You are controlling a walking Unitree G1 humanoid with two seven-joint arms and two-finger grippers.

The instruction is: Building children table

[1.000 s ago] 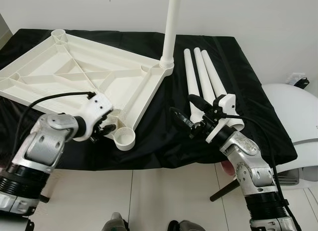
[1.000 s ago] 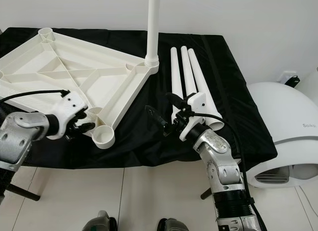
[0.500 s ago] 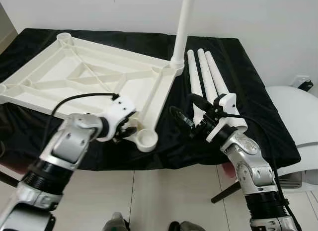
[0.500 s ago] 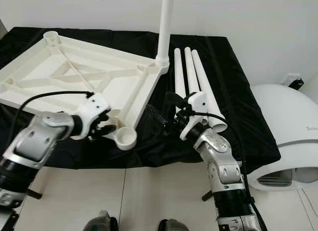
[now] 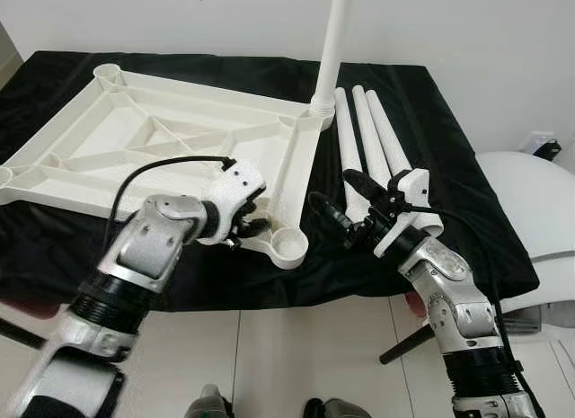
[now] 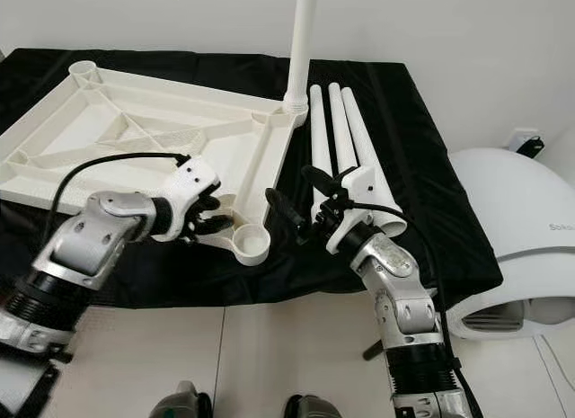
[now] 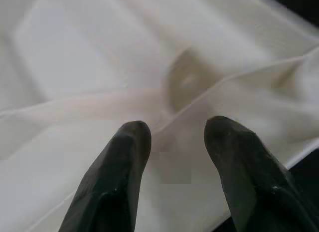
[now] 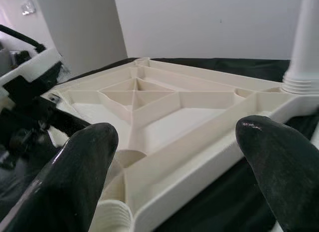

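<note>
I work in a plain indoor room. White wall, pale floor tiles, black-draped table.

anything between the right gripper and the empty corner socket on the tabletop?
Nothing but bare black cloth. In the left eye view the right gripper hangs open just beside the empty socket of the upturned tabletop, with no loose leg between them.

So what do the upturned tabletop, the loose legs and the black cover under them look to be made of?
Tabletop: apparently moulded plastic, off-white and matte; the ribbed underside and round corner sockets suggest moulding. Loose legs: seemingly the same plastic, smooth tapered tubes with a slight sheen. Black cover: looks like thin woven fabric, since it wrinkles and drapes over the edge. The left gripper hovers over the tabletop's edge.
</note>
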